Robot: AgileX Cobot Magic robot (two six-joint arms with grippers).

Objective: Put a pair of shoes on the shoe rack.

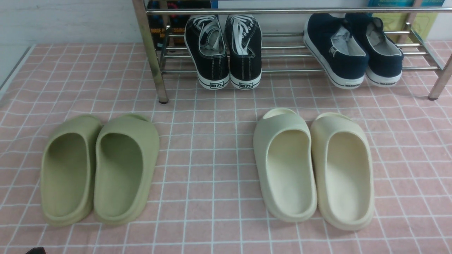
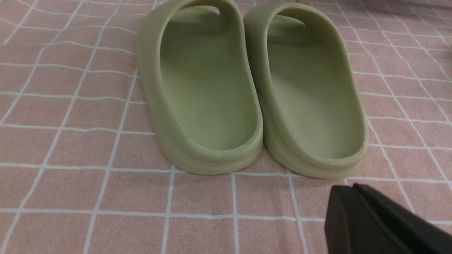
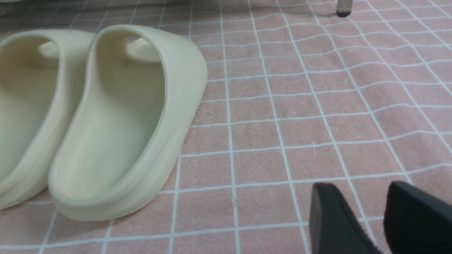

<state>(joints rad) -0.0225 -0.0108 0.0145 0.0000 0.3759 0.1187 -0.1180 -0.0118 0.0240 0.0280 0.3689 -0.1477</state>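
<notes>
Jaws: left gripper sitting closed and empty; right gripper parted, empty.
Shoes: 2 black canvas white-laced sneakers resting on shiny chrome tube rack.
Advice: keeping both arms clear.

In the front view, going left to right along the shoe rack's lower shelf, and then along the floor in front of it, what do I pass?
On the shoe rack: pair of shoes → navy slip-ons. On the floor: green slides → cream slides.

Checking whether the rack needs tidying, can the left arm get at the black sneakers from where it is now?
Probably yes: the black sneakers sit heels-out on the shoe rack, with bare mat before them beside the green slides.
</notes>
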